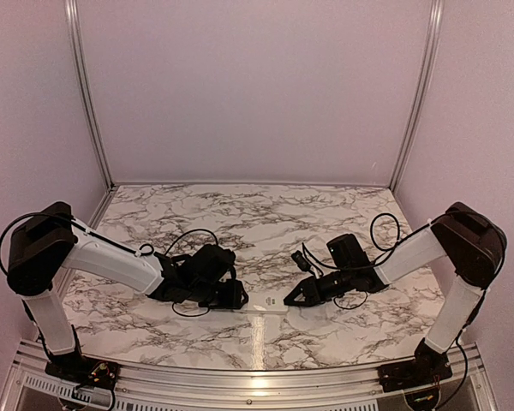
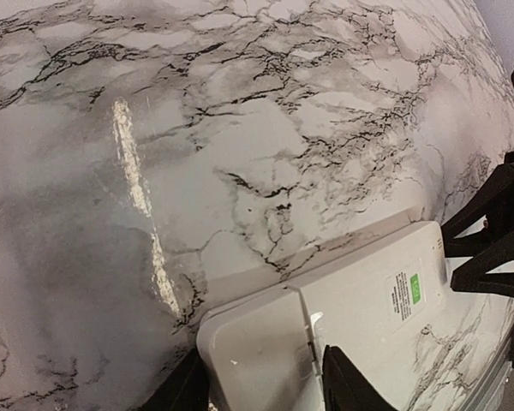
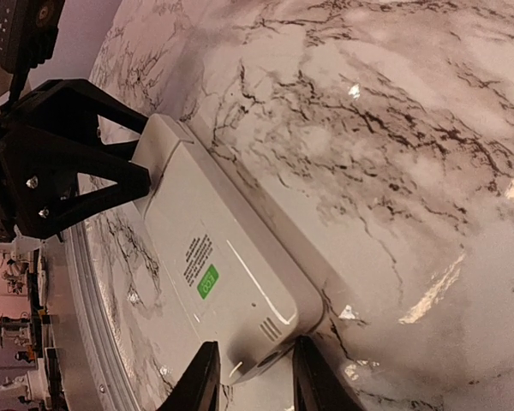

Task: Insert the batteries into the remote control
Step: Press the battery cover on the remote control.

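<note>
I see the remote control point(image 1: 265, 305) lying flat, back up, on the marble table point(image 1: 265, 214); a green sticker point(image 3: 207, 281) sits mid-back; left gripper point(image 2: 265, 390) has its jaws part open around one end of the remote; right gripper point(image 3: 255, 381) is touching the opposite end.

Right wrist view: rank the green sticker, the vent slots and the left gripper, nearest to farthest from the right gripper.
1. The vent slots, on the remote end that the right gripper touches.
2. The green sticker, about midway along the remote's back.
3. The left gripper, at the remote's far end, upper left in this view.
</note>
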Robot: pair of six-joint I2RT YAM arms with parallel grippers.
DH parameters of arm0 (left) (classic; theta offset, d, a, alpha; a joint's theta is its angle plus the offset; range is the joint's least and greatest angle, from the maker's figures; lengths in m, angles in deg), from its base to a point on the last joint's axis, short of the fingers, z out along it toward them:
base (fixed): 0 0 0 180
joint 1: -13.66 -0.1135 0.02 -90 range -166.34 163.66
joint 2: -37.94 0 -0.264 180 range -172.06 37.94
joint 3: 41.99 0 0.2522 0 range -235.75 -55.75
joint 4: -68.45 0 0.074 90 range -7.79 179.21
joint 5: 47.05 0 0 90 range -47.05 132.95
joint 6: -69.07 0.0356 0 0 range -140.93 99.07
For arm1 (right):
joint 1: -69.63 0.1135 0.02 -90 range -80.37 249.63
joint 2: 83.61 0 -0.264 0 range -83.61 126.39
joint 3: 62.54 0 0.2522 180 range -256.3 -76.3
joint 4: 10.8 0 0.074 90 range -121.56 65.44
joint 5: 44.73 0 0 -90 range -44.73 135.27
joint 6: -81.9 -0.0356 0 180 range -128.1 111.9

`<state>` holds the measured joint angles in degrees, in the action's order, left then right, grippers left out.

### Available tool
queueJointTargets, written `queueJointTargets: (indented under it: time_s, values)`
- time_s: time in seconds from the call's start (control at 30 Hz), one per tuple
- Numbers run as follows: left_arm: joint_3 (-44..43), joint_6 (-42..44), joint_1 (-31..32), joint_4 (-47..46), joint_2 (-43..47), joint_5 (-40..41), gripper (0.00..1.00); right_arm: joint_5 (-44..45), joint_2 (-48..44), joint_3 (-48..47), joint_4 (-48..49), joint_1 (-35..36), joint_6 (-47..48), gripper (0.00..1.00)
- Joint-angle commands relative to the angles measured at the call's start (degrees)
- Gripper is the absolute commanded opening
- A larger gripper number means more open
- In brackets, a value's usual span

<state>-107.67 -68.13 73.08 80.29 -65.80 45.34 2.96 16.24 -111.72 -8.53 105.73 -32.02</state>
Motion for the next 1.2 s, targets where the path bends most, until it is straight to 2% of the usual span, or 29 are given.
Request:
queueJointTargets:
  time_s: [0.0,0.23,0.37,0.63,0.87,1.17]
  values:
    - [0.8,-0.1,0.2,3.8,-1.8,0.3,0.49,0.8,1.5,-0.8,-1.6,1.0,0.6,0.28]
    - [2.8,-1.6,-0.8,5.5,0.0,3.0,0.56,1.1,1.5,-0.8,-1.9,1.0,0.7,0.28]
    - [3.6,-1.7,-1.1,6.6,1.4,5.4,0.55,1.3,1.4,-0.6,-1.9,0.9,0.8,0.27]
    - [4.9,-0.2,-1.0,4.6,3.2,4.5,0.46,1.2,1.3,-0.7,-1.9,0.9,0.7,0.26]
    - [4.5,1.1,-0.6,3.1,2.2,2.0,0.32,0.7,1.5,-0.8,-1.7,0.9,0.7,0.26]
    - [3.2,1.9,0.3,3.0,0.4,-0.8,0.23,-0.5,2.1,-0.7,-0.7,1.3,0.5,0.22]
